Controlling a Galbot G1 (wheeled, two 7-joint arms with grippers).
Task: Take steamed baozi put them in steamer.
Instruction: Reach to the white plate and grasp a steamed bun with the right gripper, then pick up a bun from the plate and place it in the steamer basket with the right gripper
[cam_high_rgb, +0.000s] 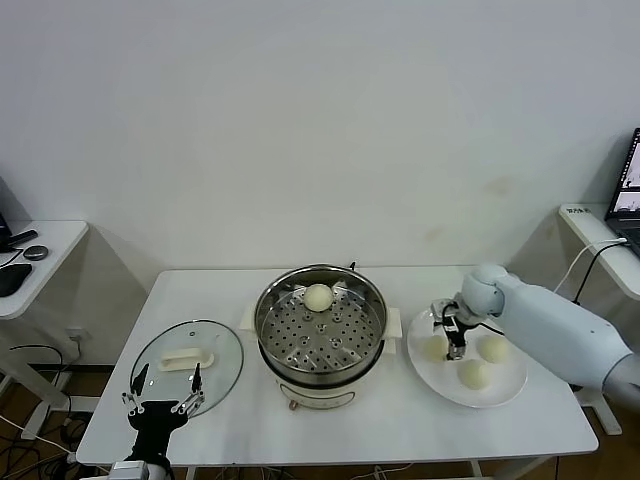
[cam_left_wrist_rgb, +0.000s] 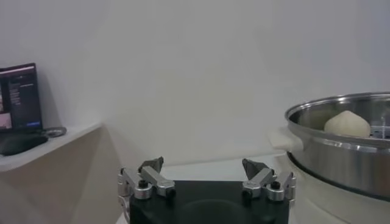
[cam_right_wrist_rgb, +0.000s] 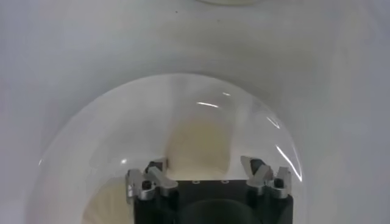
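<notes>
Three steamed baozi (cam_high_rgb: 473, 373) sit on the white plate (cam_high_rgb: 500, 393) just right of the steamer (cam_high_rgb: 320, 330); a fourth bun (cam_high_rgb: 318, 297) rests on its perforated steel tray. The right gripper (cam_high_rgb: 455, 335) hovers over the plate's steamer-side bun (cam_high_rgb: 434, 347), fingers spread wide, the smooth round dough directly below them. The left gripper (cam_high_rgb: 160, 405), also wide, waits by the glass lid (cam_high_rgb: 187, 357), well apart from the steamer.

Steamer (cam_high_rgb: 320, 325): shiny perforated steel. Baozi (cam_high_rgb: 318, 297): smooth matt dough. Plate (cam_high_rgb: 503, 391): glossy white. Lid (cam_high_rgb: 225, 352): clear glass.
</notes>
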